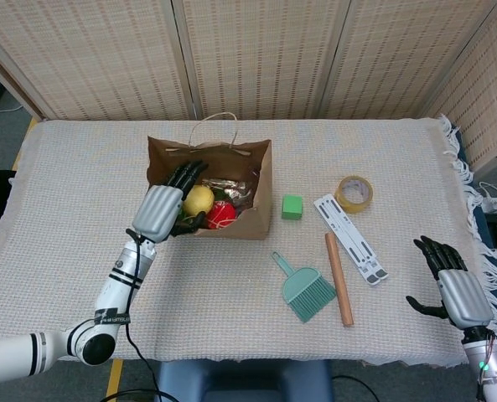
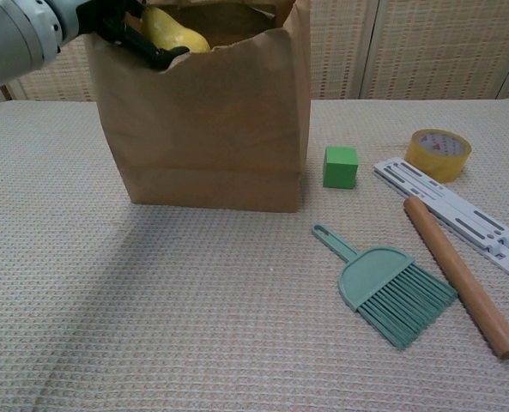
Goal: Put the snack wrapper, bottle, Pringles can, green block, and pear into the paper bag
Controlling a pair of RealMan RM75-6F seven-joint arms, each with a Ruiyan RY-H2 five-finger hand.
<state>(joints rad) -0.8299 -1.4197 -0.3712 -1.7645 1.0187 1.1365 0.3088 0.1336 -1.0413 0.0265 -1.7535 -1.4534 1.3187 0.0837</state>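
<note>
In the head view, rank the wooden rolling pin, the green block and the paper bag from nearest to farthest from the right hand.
From the right hand, at the table's right edge:
1. Wooden rolling pin, just left of it.
2. Green block, mid-table beside the bag.
3. Paper bag, farthest left.

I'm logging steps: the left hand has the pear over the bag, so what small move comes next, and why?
Probably open the left hand and let go. It holds the pear right over the bag mouth, already past the rim, so the pear should drop in beside the wrapper.

Staged lab setup — cloth-covered table (image 1: 80,209), woven screens (image 1: 256,54).
</note>
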